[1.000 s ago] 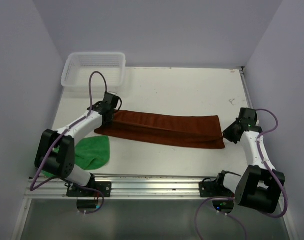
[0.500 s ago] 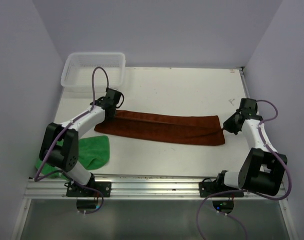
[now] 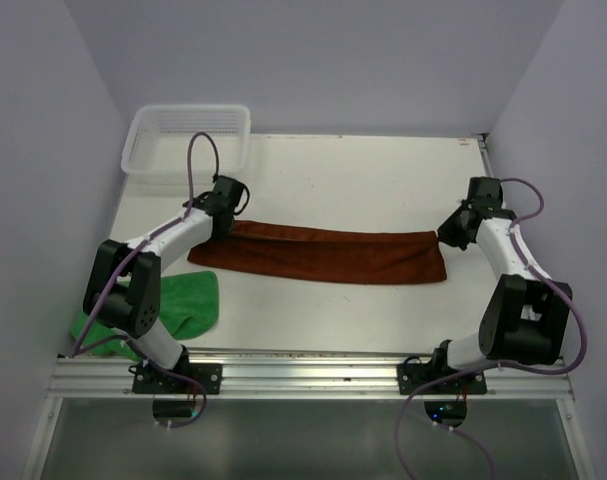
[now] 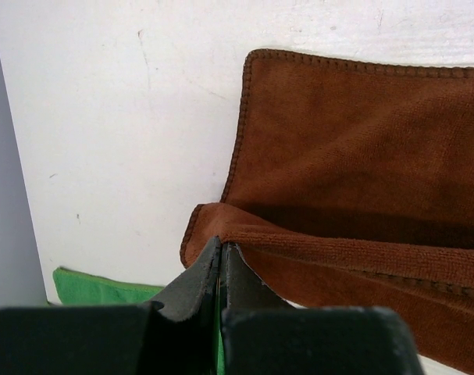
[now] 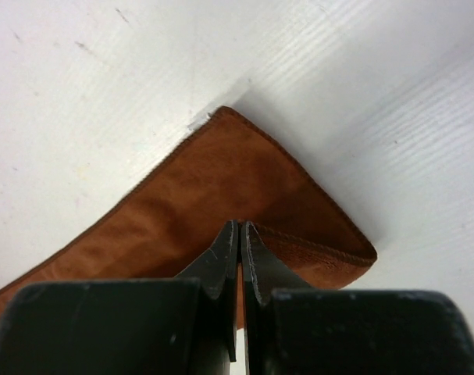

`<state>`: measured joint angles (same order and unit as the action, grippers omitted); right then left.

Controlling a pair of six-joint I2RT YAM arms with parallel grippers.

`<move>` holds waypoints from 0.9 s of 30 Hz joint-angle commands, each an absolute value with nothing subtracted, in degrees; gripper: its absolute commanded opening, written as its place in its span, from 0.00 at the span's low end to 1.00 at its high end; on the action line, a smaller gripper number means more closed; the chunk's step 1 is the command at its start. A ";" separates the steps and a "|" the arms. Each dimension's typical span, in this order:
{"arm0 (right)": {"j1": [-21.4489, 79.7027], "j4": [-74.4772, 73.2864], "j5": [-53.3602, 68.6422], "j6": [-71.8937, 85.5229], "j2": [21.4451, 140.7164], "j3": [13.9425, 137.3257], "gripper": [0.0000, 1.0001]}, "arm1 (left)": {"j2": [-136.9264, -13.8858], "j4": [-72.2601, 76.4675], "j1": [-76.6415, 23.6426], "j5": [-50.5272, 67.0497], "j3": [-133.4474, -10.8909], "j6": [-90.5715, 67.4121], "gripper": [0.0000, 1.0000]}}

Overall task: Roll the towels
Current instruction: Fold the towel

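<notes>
The rust-brown towel (image 3: pixel 333 255) lies as a long, narrow folded strip across the middle of the table. My left gripper (image 3: pixel 221 216) is shut on its left end, and in the left wrist view the jaws (image 4: pixel 222 248) pinch a raised fold of the brown cloth (image 4: pixel 361 156). My right gripper (image 3: pixel 451 236) is shut on the right end. The right wrist view shows its jaws (image 5: pixel 240 228) closed on the hemmed corner of the cloth (image 5: pixel 213 180). The bright green towel (image 3: pixel 188 300) lies crumpled at the front left, beside the left arm's base, and a strip of it (image 4: pixel 104 287) shows in the left wrist view.
A white mesh basket (image 3: pixel 187 140) stands at the far left corner, just beyond the left gripper. Walls close the table on the left, back and right. A metal rail (image 3: pixel 303 365) runs along the near edge.
The right gripper has moved away from the bases, the left one only slightly, carrying the brown towel's held part toward its far edge. The towel now lies narrower. The green towel has not moved.
</notes>
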<state>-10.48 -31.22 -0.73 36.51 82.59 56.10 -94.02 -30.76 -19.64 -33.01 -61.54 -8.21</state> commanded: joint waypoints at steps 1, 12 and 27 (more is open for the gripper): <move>-8.71 -31.37 -3.16 37.53 84.72 60.38 0.00 | -94.57 -30.06 -19.42 -35.07 -63.90 -7.38 0.00; -8.00 -33.13 -8.52 36.83 91.32 65.04 0.01 | -94.66 -29.62 -18.37 -34.98 -64.16 -7.12 0.00; -7.91 -32.26 -7.82 37.44 95.27 67.59 0.05 | -99.14 -29.27 -17.67 -34.10 -67.41 -6.68 0.00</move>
<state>-7.88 -32.91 -6.52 36.93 94.37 65.12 -98.78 -30.50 -18.39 -33.21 -65.19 -7.70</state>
